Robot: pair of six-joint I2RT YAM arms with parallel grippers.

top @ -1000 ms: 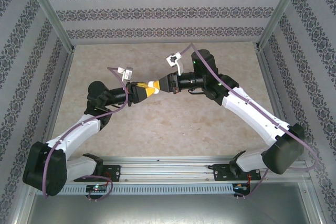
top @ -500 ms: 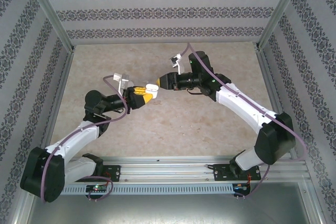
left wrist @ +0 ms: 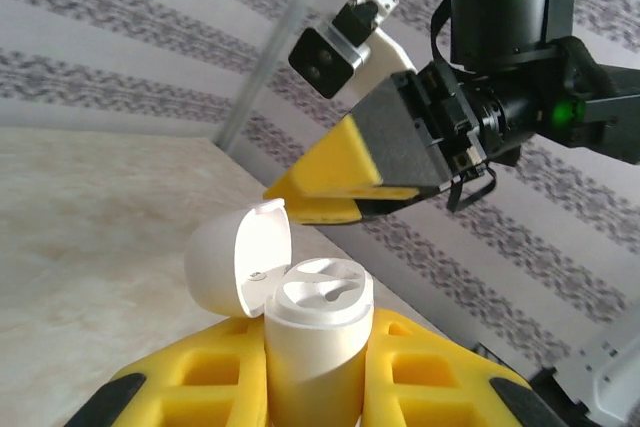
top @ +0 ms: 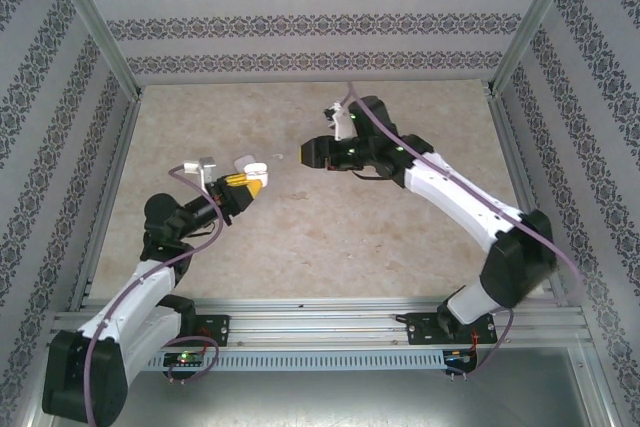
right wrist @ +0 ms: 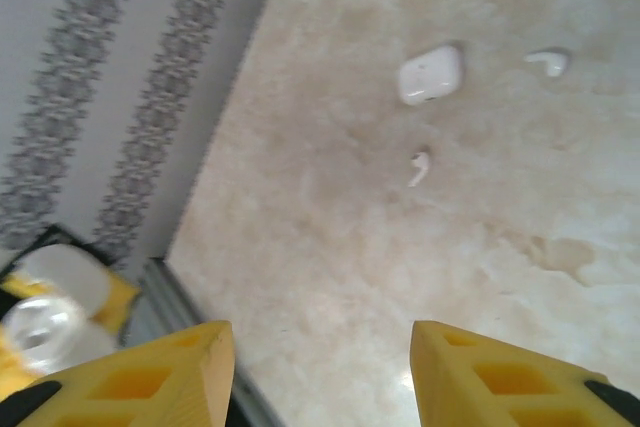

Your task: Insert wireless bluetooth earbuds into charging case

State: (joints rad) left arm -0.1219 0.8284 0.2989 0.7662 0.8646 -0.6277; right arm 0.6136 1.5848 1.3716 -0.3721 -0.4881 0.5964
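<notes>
Left claw (top: 243,180) clamped on upright charging case (left wrist: 318,342), held clear of the tabletop (top: 330,227). Lid (left wrist: 238,262) hinged open; contents of the two wells not discernible. Right claw (right wrist: 318,342) jaws apart, gripping nothing. On the tabletop below it: second case (right wrist: 430,74), closed; earbud (right wrist: 420,167) near it; another earbud (right wrist: 549,61) to its right.

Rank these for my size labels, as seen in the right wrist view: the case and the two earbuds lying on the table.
1. The case, clearly largest.
2. The earbud right of it and the earbud below it look alike; not ranked.
</notes>
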